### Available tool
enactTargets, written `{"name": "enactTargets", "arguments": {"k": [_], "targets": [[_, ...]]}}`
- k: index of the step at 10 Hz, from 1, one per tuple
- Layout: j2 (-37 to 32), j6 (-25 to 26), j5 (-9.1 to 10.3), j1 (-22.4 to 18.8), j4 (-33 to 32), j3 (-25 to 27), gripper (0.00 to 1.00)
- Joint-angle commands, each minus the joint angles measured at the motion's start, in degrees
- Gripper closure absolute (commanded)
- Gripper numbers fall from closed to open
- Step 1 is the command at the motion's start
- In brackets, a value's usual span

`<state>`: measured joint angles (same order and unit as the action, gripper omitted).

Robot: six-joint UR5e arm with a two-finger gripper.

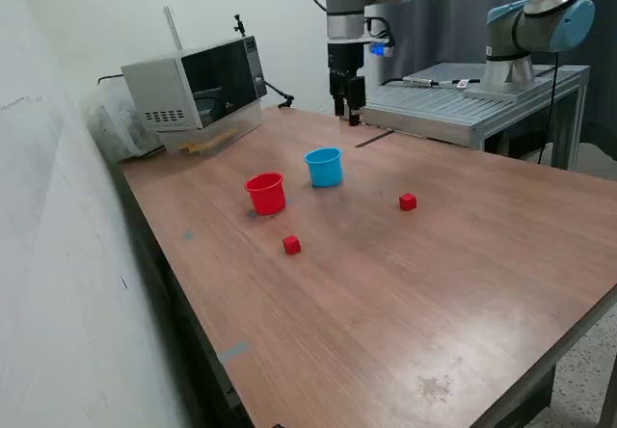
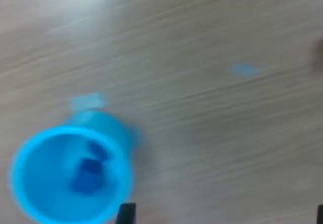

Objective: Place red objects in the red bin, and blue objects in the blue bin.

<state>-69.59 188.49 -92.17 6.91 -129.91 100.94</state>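
Observation:
The light-blue bin (image 1: pixel 325 167) stands upright near the table's middle. The wrist view shows it from above (image 2: pixel 30 183), with two dark blue cubes (image 2: pixel 87 176) blurred inside. The red bin (image 1: pixel 265 194) stands just to its left in the exterior view. One red cube (image 1: pixel 292 245) lies in front of the red bin. Another red cube (image 1: pixel 408 201) lies to the right of the blue bin. My gripper (image 1: pixel 346 112) hangs above the table behind the blue bin. It is open and empty, with fingertips (image 2: pixel 126 213) spread wide in the wrist view.
A white microwave-like box (image 1: pixel 198 86) stands at the table's back left in the exterior view. A second arm (image 1: pixel 535 23) stands on a metal platform (image 1: pixel 463 100) behind the table. A small blue mark (image 2: pixel 244 70) is on the wood.

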Motion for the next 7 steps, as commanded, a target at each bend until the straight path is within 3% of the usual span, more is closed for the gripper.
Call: {"name": "enactTargets", "arguments": {"k": [1, 3, 4, 7], "targets": [[-3.0, 0.4, 0.06, -9.6, 1.1, 1.4, 0.0], [-2.9, 0.8, 0.15, -12.4, 0.3, 2.2, 0.0], [-2.0, 1.7, 1.28, -12.4, -1.2, 2.5, 0.0], [5.3, 2.1, 1.65, -11.9, -6.0, 2.5, 0.0]]}}
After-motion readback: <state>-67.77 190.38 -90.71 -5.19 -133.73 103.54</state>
